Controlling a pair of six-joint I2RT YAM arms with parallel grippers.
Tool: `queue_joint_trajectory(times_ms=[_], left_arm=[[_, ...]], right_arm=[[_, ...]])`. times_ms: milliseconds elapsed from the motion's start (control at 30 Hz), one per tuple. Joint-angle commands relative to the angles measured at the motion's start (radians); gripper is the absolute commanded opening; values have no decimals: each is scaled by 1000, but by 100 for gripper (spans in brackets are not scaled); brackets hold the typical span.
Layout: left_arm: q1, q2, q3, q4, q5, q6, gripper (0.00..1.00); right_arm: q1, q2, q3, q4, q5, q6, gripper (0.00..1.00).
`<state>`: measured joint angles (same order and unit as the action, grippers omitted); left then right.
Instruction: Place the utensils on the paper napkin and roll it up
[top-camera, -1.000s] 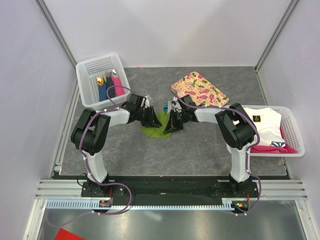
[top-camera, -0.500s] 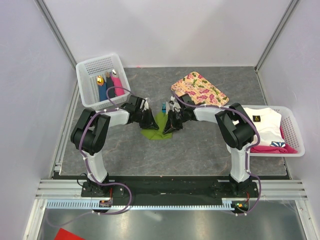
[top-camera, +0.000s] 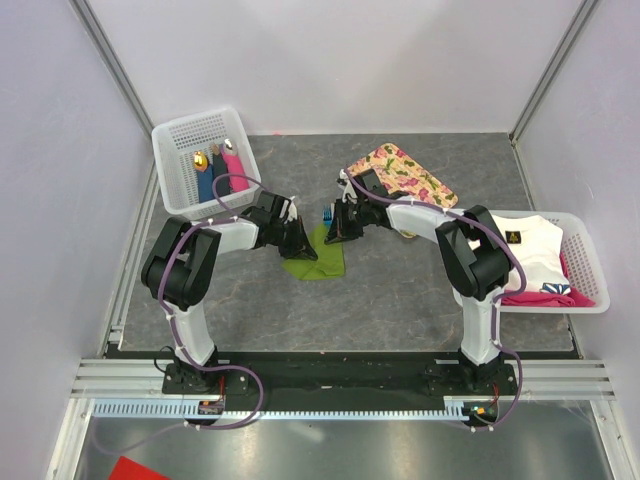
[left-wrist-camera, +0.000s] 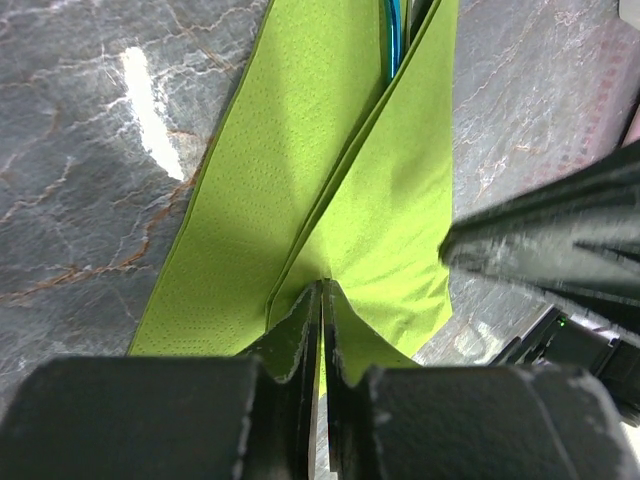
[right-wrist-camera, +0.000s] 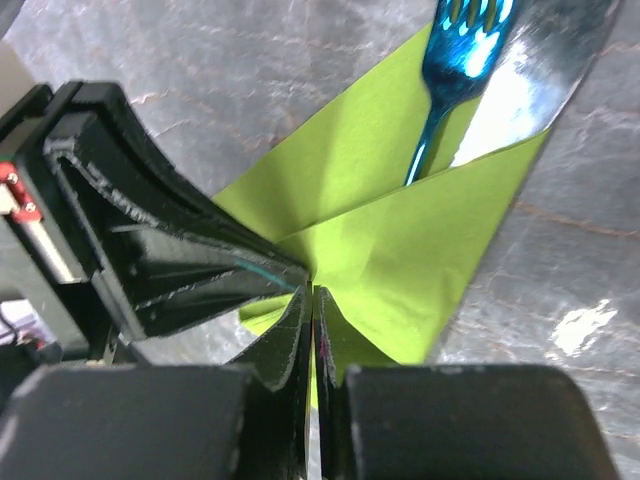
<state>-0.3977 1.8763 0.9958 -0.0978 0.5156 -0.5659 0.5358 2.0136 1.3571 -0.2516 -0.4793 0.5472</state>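
Note:
The paper napkin (top-camera: 320, 263) lies partly folded on the grey table between my two arms, bright olive-green (left-wrist-camera: 290, 180) (right-wrist-camera: 420, 250). My left gripper (top-camera: 304, 250) (left-wrist-camera: 322, 288) is shut, pinching a raised fold of it. My right gripper (top-camera: 334, 236) (right-wrist-camera: 314, 293) is shut above the same fold on the other side, almost touching the left one. The utensils lie tucked in the napkin's far end. A blue fork (right-wrist-camera: 458, 55) (top-camera: 327, 214) (left-wrist-camera: 392, 40) sticks out, with a silvery piece (right-wrist-camera: 555, 55) beside it.
A white basket (top-camera: 175, 140) at back left holds dark blue and pink bundles. The pink-flowered tray (top-camera: 410, 180) lies behind the right arm. Another white basket (top-camera: 590, 265) at the right holds white and pink cloths.
My right gripper has moved toward the far side, leaving the napkin where it lay. More green paper now shows in front of it. The left gripper has barely moved.

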Motion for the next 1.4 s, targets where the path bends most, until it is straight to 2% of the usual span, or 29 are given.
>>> queue_joint_trajectory(times_ms=[0, 400, 533, 667, 833, 1033, 1367], left_arm=[[0, -16, -20, 3, -23, 40, 9], [8, -20, -28, 13, -5, 34, 9], [31, -77, -78, 146, 70, -3, 13], [36, -141, -132, 280, 165, -49, 23], [4, -138, -134, 326, 225, -97, 26], [-30, -50, -149, 371, 199, -161, 24], [-4, 46, -148, 216, 132, -60, 11]], right_arm=[[6, 34, 53, -11, 79, -46, 6], [21, 109, 53, -2, 125, -69, 2], [29, 125, 36, -15, 139, -75, 0], [29, 139, 13, -15, 133, -59, 0], [29, 143, -4, -15, 133, -41, 0], [29, 142, -6, -15, 131, -16, 0], [26, 116, -32, -5, 96, 8, 2]])
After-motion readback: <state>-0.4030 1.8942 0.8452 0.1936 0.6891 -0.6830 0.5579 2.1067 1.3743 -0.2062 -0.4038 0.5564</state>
